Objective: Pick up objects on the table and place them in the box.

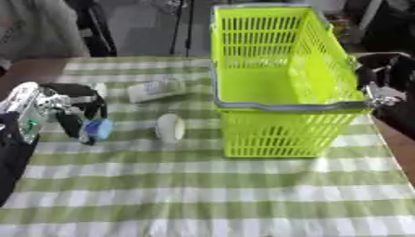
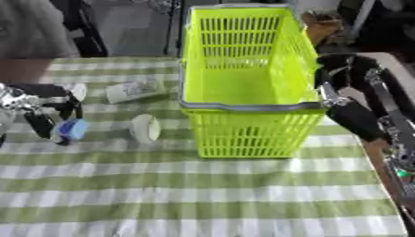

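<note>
A table (image 1: 203, 194) under a green-and-white checked cloth fills the view; behind it the room is dim, with dark stands and a grey floor. One yellow-green basket (image 1: 279, 88) with slatted walls and a grey rim stands upright on the far right part of the cloth. Three loose things show: one white roll (image 1: 170, 127) standing on edge just left of the basket, one pale flat packet (image 1: 155, 90) lying farther back, and one small white thing just behind the left hand. The left hand (image 1: 69, 111) is low over the cloth at the left edge, its fingers curled round a small blue thing. The right hand (image 2: 336, 69) hangs beside the basket's right wall; I cannot tell how its fingers stand
</note>
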`<action>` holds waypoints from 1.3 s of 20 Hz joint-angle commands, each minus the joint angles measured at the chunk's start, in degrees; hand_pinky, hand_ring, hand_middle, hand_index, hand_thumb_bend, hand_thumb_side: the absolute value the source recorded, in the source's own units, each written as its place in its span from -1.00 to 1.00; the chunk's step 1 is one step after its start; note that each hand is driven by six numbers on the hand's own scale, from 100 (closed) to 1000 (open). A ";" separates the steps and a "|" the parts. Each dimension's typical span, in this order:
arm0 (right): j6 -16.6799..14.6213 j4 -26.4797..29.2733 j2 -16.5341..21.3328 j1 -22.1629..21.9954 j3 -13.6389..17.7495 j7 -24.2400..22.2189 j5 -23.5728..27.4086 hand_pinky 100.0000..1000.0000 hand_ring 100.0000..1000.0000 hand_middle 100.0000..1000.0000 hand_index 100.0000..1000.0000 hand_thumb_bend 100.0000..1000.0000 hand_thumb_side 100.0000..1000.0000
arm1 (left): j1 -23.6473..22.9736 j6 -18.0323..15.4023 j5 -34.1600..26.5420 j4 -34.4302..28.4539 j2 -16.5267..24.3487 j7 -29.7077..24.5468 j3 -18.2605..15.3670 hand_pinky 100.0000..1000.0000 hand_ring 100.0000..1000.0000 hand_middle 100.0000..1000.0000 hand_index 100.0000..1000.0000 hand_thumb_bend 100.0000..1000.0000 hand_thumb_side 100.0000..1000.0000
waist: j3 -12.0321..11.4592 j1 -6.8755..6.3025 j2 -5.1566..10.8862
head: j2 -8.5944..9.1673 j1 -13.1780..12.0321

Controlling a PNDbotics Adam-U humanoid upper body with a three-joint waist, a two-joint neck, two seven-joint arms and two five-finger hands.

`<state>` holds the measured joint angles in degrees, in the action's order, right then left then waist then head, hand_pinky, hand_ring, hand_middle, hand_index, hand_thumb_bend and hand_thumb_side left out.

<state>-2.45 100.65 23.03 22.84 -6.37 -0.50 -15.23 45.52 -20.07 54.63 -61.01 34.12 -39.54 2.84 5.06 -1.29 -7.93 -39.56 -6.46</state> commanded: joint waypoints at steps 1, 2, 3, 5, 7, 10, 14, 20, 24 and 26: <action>0.00 1.06 1.57 0.53 0.68 0.12 0.06 0.03 0.01 0.16 0.52 -0.78 0.01 | 2.62 0.54 -2.39 -5.87 3.37 -0.32 -0.91 0.30 0.05 -0.56 -0.10 -0.11 -1.00 | -0.10 -0.07 1.20 | 0.36 0.03; -0.01 1.05 1.57 0.51 0.69 0.14 0.05 0.03 0.01 0.16 0.52 -0.78 0.01 | 2.82 0.71 -2.78 -6.91 3.52 -0.57 -0.87 0.30 0.05 -0.56 -0.10 -0.11 -1.00 | -0.12 -0.09 1.25 | 0.37 0.01; -0.01 1.02 1.56 0.47 0.66 0.12 0.05 0.03 0.01 0.16 0.52 -0.78 0.01 | 3.38 0.61 -3.34 -8.34 3.50 -0.44 -0.77 0.29 0.05 -0.57 -0.10 -0.09 -1.00 | -0.13 -0.14 1.39 | 0.40 0.03; -0.04 1.00 1.55 0.42 0.64 0.09 0.02 0.03 0.01 0.16 0.52 -0.79 0.01 | 4.31 0.65 -4.88 -10.87 3.07 0.74 -0.71 0.24 0.02 -0.59 -0.13 -0.18 -1.00 | -0.12 -0.18 1.59 | 0.49 0.03; -0.04 0.98 1.48 0.42 0.63 0.10 0.01 0.03 0.01 0.16 0.52 -0.78 0.01 | 5.33 1.35 -7.85 -12.24 1.90 4.12 -0.81 0.20 0.01 -0.60 -0.15 -0.28 -1.00 | -0.07 -0.19 1.70 | 0.65 -0.05; -0.08 0.94 1.40 0.42 0.54 -0.01 0.03 0.03 0.01 0.16 0.52 -0.78 0.01 | 6.57 3.17 -12.90 -12.58 0.13 9.65 -0.70 0.16 -0.01 -0.62 -0.20 -0.34 -1.00 | 0.04 -0.20 1.78 | 0.81 -0.16; -0.13 0.91 1.29 0.54 0.36 -0.20 0.07 0.03 0.01 0.16 0.52 -0.78 0.00 | 8.69 6.25 -21.05 -11.29 -3.15 17.46 -0.26 0.07 -0.05 -0.64 -0.24 -0.60 -1.00 | 0.33 -0.24 1.91 | 1.03 0.05; -0.25 0.91 1.03 0.77 -0.04 -0.55 0.16 0.03 0.01 0.16 0.52 -0.78 0.00 | 11.81 7.92 -29.41 -9.77 -7.67 24.26 1.74 0.01 -0.07 -0.65 -0.25 -0.72 -1.00 | 0.93 -0.59 2.17 | 1.36 -0.53; -0.32 0.92 0.94 0.96 -0.23 -0.74 0.21 0.03 0.01 0.16 0.52 -0.78 0.00 | 12.80 5.89 -32.14 -10.62 -9.99 26.64 4.41 0.04 -0.06 -0.61 -0.22 -0.64 -1.00 | 1.37 -0.77 2.34 | 1.49 -1.06; -0.35 0.93 0.85 1.06 -0.37 -0.84 0.24 0.03 0.01 0.16 0.52 -0.78 0.00 | 12.94 3.70 -31.99 -11.01 -10.99 24.94 6.63 0.08 -0.02 -0.56 -0.17 -0.50 -1.00 | 1.51 -0.85 2.39 | 1.60 -1.20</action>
<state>-2.66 100.65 23.02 22.85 -6.82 -1.18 -15.23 56.88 -15.21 23.21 -70.64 22.97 -14.38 8.54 6.51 -2.32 -6.65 -38.57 -7.38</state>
